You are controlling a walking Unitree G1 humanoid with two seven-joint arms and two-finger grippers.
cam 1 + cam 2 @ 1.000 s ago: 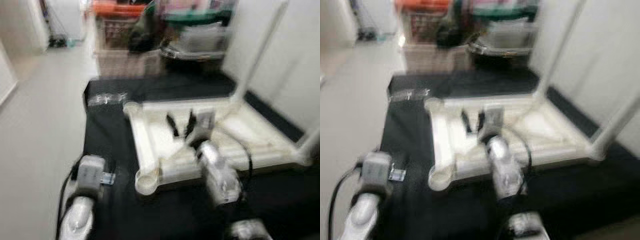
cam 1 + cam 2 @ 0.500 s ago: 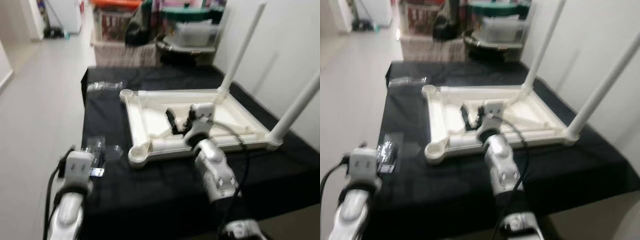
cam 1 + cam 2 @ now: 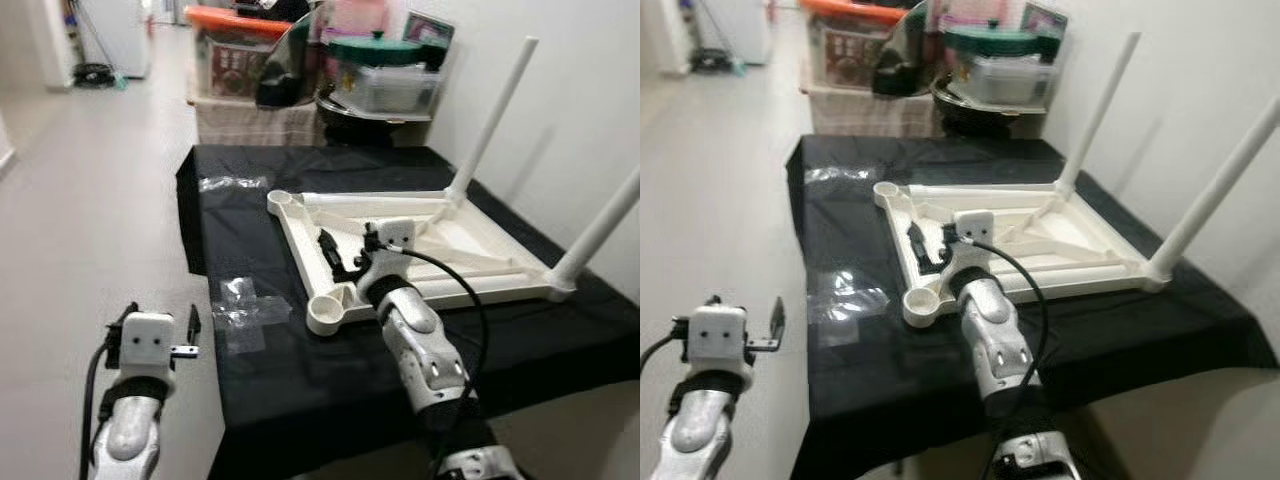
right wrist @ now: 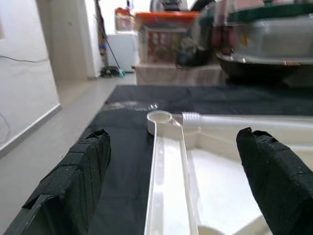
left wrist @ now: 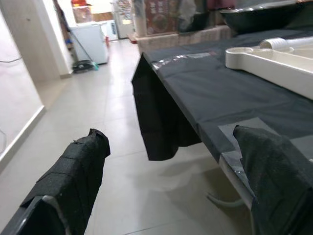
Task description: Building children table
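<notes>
A white plastic children's table [image 3: 470, 245] lies upside down on a black cloth [image 3: 300, 390]. Two white legs stand up from its right corners, one far [image 3: 495, 115] and one near [image 3: 605, 225]. The near-left socket [image 3: 326, 313] and far-left socket [image 3: 281, 199] are empty. A loose white leg [image 4: 244, 121] with a threaded end lies along the far rim. My right gripper [image 3: 342, 256] hovers open over the underside near the left rim, holding nothing. My left gripper [image 5: 171, 181] is open and holds nothing, over the floor beside the cloth's left edge.
Clear tape patches [image 3: 250, 305] lie on the cloth near its left edge, with another strip [image 3: 230, 183] farther back. Storage boxes [image 3: 240, 60] and a green-lidded container [image 3: 385, 75] stand behind. A white wall [image 3: 580, 90] runs along the right. Open tiled floor [image 3: 90, 220] lies to the left.
The camera has moved and the blur has gone. My left gripper, over the black cloth before, now hangs past its left edge above the floor. The right gripper stays open over the tabletop.
</notes>
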